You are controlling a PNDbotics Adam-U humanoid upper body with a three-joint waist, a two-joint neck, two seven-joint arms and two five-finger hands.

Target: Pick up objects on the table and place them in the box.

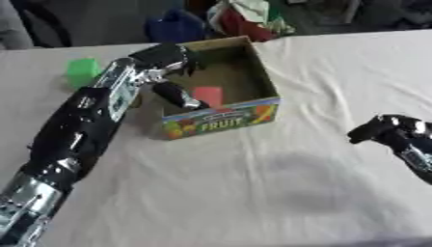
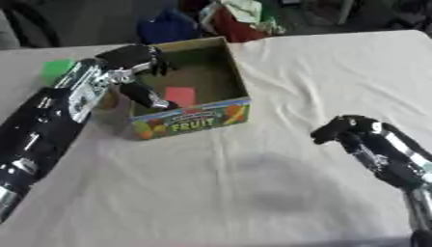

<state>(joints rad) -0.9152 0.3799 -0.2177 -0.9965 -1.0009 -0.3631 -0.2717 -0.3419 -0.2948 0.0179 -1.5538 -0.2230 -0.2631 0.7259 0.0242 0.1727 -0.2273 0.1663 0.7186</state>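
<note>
The left hand [image 1: 173, 72] hangs over the open cardboard box with a "FRUIT" label [image 1: 221, 121], its fingers relaxed and holding nothing. A red flat block [image 1: 208, 95] lies inside the box. A green cube [image 1: 82, 71] sits on the white tablecloth [image 1: 253, 193], left of the box. The right hand [image 2: 342, 129] is at the right, fingers curled, empty.

Left arm [image 1: 76, 130]: glossy black shell, silver metal joint behind the black left hand [image 1: 168, 60] and at the arm's lower end. Right hand [image 2: 342, 129]: black, backed by a black-and-silver forearm [image 2: 392, 159].
</note>
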